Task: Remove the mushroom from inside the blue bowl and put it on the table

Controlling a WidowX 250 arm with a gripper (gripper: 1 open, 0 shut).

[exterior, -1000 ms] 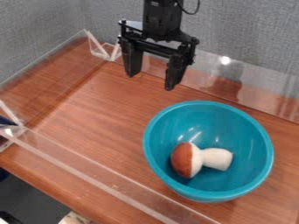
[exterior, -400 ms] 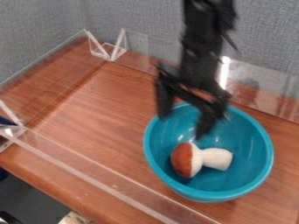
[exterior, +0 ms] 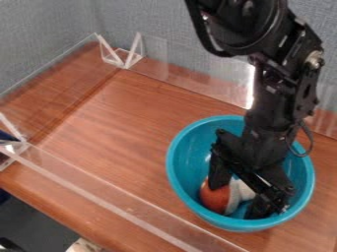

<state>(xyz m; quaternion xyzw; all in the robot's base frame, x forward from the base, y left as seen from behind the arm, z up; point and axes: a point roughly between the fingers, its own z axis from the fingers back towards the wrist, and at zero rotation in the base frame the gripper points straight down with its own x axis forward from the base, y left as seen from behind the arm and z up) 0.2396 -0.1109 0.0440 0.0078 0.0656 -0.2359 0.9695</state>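
The blue bowl (exterior: 184, 156) stands on the table (exterior: 105, 113) at the front right. Inside it lies the mushroom (exterior: 218, 195), its reddish-brown cap showing low in the bowl and its cream stem mostly hidden behind the fingers. My gripper (exterior: 247, 190) points straight down into the bowl and is open. One dark finger (exterior: 219, 175) is over the back of the cap and the other is to its right, so the jaws straddle the mushroom without closing on it.
Low clear acrylic walls (exterior: 99, 187) edge the tabletop. A small clear triangular stand (exterior: 125, 49) sits at the back left corner. A dark blue object (exterior: 11, 138) pokes in at the left edge. Bare wood lies left of the bowl.
The gripper has travelled from the back of the table towards the front right and down into the bowl, rolling as it came. It has stayed open, and the mushroom has shifted a little towards the front.
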